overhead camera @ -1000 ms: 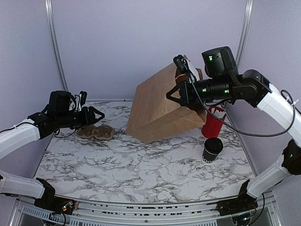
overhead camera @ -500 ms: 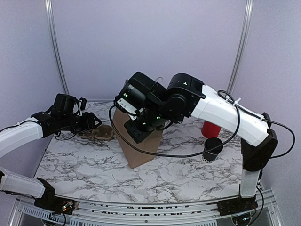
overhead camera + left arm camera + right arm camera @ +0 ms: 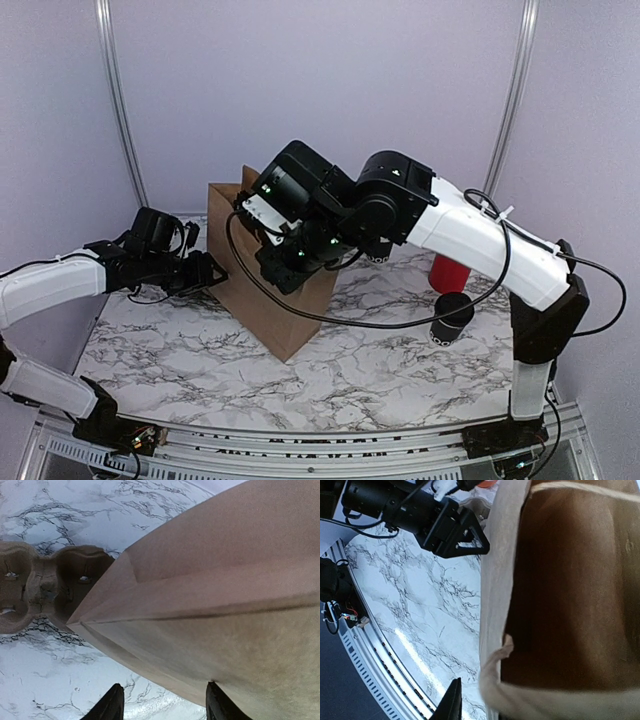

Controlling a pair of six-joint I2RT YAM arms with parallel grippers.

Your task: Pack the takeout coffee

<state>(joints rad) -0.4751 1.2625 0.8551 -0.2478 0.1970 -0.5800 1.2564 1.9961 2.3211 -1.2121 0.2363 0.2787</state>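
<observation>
The takeout coffee point(image 3: 452, 317), a small black lidded cup, stands on the table at the right, away from both grippers. A brown paper bag point(image 3: 265, 285) stands upright left of centre. My right gripper point(image 3: 280, 268) reaches across to the bag's top edge. In the right wrist view one finger point(image 3: 452, 702) stands apart from the bag's rim point(image 3: 492, 630), the other is hidden by the paper, and the dark inside of the bag point(image 3: 570, 605) shows. My left gripper point(image 3: 208, 272) is open at the bag's left side, with the bag's wall point(image 3: 225, 605) just above its fingers point(image 3: 112, 706).
A brown pulp cup carrier point(image 3: 45, 592) lies on the marble table behind the bag's corner. A red cylinder point(image 3: 448, 272) stands behind the coffee cup. The table's metal rail point(image 3: 320, 445) runs along the near edge.
The right arm swung the bag from the back right to left of centre and stood it upright, then its jaws loosened. The left gripper lowered a little beside the bag.
</observation>
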